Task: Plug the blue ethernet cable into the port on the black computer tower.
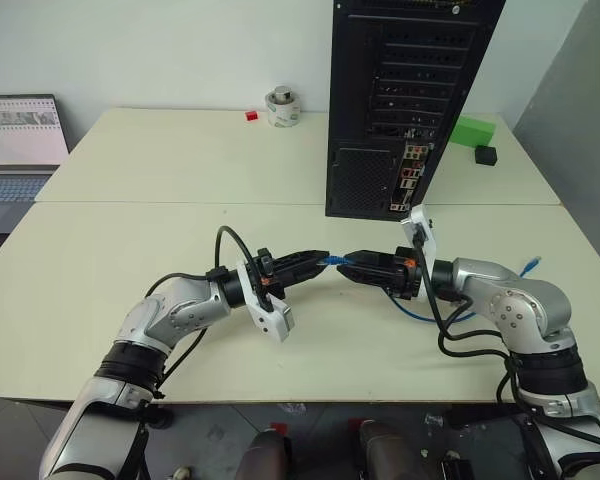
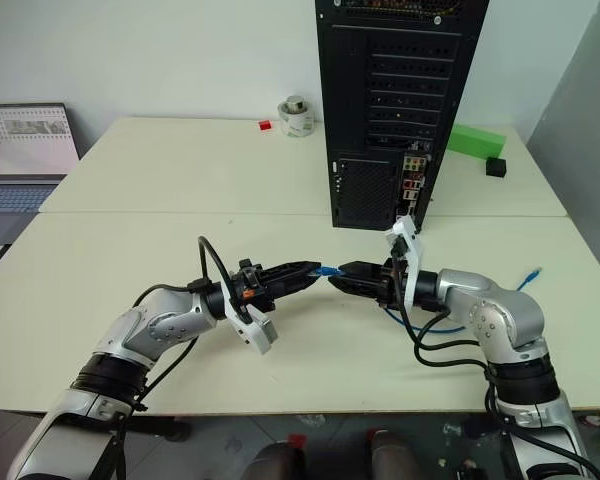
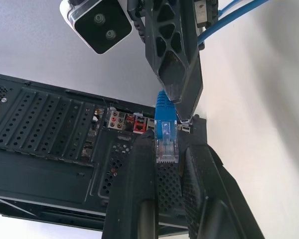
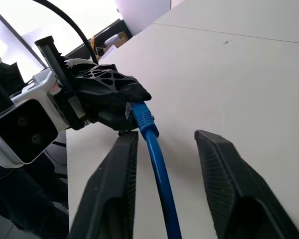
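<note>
The thin bright-blue ethernet cable [image 1: 332, 259] has its clear plug end clenched in the left claw [image 1: 320, 257] above the pale surface [image 1: 130, 260], its cord running loose between the parted fingers of the right claw [image 1: 346, 267], with the tall black metal computer tower [image 1: 405, 100] standing farther back.

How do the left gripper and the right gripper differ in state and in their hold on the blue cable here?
The left gripper has its jaws shut on the plug end of the blue ethernet cable; the right gripper has its jaws apart, with the cord running loose between them. The left gripper points toward the robot's right, the right gripper toward its left, tips nearly meeting. Both hang level above the table, in front of the black computer tower.
</note>
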### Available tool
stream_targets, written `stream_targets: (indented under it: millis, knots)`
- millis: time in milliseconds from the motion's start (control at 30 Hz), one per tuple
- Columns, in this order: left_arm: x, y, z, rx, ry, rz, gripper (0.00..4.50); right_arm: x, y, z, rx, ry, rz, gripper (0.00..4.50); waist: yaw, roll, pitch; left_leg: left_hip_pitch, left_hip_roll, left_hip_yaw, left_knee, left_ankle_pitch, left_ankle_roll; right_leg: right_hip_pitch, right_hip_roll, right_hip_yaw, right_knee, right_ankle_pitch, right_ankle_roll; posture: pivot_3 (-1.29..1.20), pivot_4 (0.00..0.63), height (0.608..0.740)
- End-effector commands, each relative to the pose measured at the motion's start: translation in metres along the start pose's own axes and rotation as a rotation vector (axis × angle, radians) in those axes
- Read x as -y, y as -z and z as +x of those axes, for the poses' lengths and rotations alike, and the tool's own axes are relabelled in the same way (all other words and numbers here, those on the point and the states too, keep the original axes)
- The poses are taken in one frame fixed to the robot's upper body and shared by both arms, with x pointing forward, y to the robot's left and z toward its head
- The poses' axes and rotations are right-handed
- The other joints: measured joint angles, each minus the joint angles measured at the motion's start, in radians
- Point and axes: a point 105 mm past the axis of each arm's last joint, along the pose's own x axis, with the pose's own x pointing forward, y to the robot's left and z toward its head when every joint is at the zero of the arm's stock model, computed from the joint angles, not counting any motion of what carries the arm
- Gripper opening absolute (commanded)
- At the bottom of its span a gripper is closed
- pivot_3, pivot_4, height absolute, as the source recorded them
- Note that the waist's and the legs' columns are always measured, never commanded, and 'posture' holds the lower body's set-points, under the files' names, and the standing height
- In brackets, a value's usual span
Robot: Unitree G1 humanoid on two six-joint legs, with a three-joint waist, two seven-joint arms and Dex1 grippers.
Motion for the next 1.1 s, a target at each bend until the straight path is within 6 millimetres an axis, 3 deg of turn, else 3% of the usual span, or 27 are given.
stream_targets:
  millis: [33, 167, 700, 867, 1100]
  knots:
    - [-0.011, -0.006, 0.003, 0.033, -0.037, 0.020, 0.27, -0.003, -0.014, 0.000, 0.041, -0.006, -0.027, 0.82, 0.000, 0.000, 0.000, 0.000, 0.000, 0.000, 0.000, 0.000, 0.000, 0.000, 0.000, 0.000, 0.000, 0.000, 0.000, 0.00, 0.150, 0.740]
    - [-0.010, -0.006, 0.003, 0.035, -0.031, 0.018, 0.27, -0.002, -0.015, 0.000, 0.050, -0.005, -0.020, 0.03, 0.000, 0.000, 0.000, 0.000, 0.000, 0.000, 0.000, 0.000, 0.000, 0.000, 0.000, 0.000, 0.000, 0.000, 0.000, 0.00, 0.150, 0.740]
    - [-0.009, -0.007, 0.002, 0.038, -0.029, 0.007, 0.27, -0.006, -0.014, -0.003, 0.039, -0.030, -0.016, 0.00, 0.000, 0.000, 0.000, 0.000, 0.000, 0.000, 0.000, 0.000, 0.000, 0.000, 0.000, 0.000, 0.000, 0.000, 0.000, 0.00, 0.150, 0.740]
    - [-0.010, -0.003, -0.002, 0.035, -0.055, -0.071, 0.27, -0.004, -0.013, -0.009, 0.022, -0.017, -0.039, 0.00, 0.000, 0.000, 0.000, 0.000, 0.000, 0.000, 0.000, 0.000, 0.000, 0.000, 0.000, 0.000, 0.000, 0.000, 0.000, 0.00, 0.150, 0.740]
    - [-0.011, -0.003, -0.003, 0.076, -0.028, -0.084, 0.27, -0.009, -0.012, -0.011, 0.029, -0.025, -0.022, 1.56, 0.000, 0.000, 0.000, 0.000, 0.000, 0.000, 0.000, 0.000, 0.000, 0.000, 0.000, 0.000, 0.000, 0.000, 0.000, 0.00, 0.150, 0.740]
